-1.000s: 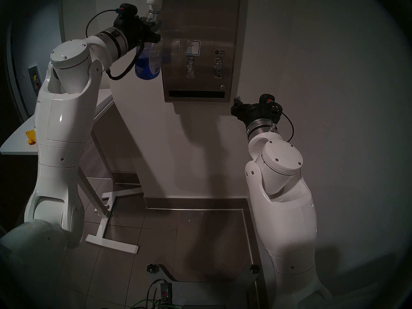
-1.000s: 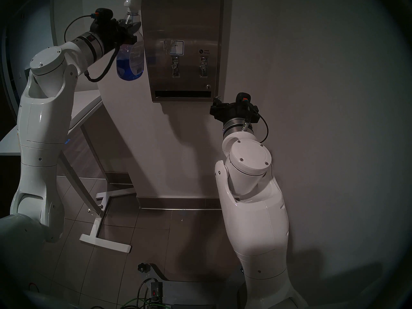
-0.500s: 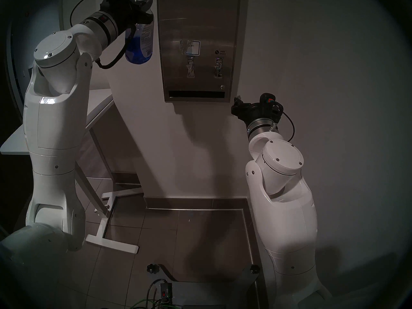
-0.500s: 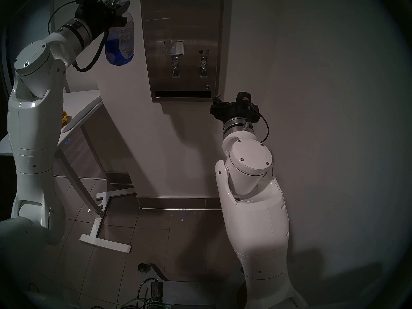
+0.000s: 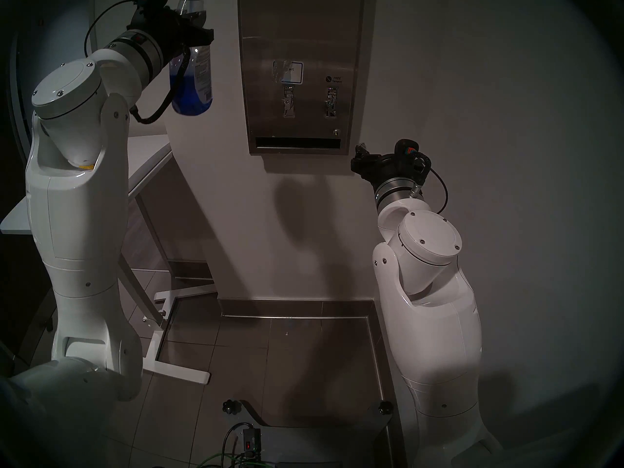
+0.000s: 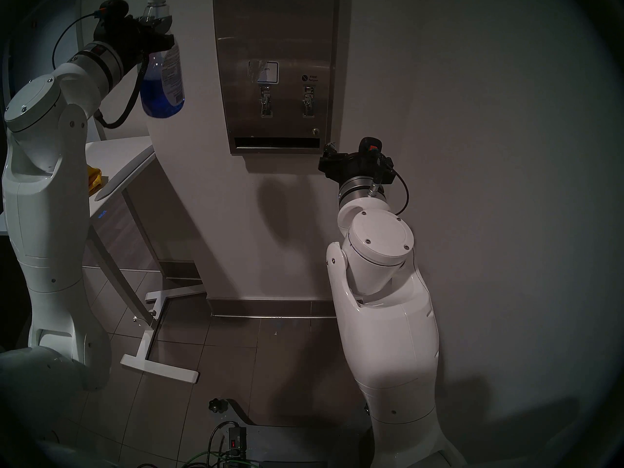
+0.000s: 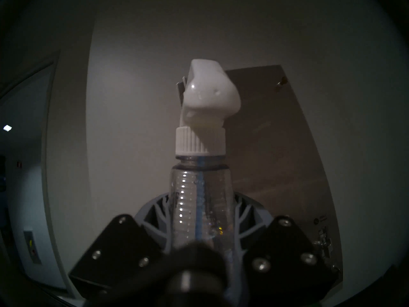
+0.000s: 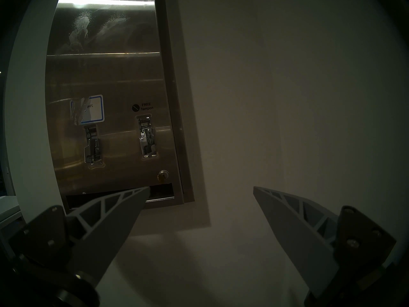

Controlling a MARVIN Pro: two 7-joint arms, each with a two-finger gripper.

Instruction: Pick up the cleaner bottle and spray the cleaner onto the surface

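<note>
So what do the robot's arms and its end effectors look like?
Both arms are glossy white and chunky, with round flat caps at the joints dotted with small screws. Each wrist has a silver metal ring, then a black block with a looping black cable. The left end effector and right end effector have pale grey pointed fingers with triangle-shaped cut-outs, bolted onto black mounts.

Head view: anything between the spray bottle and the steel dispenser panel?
Nothing: only bare off-white wall separates the spray bottle from the dispenser panel in both head views.
</note>
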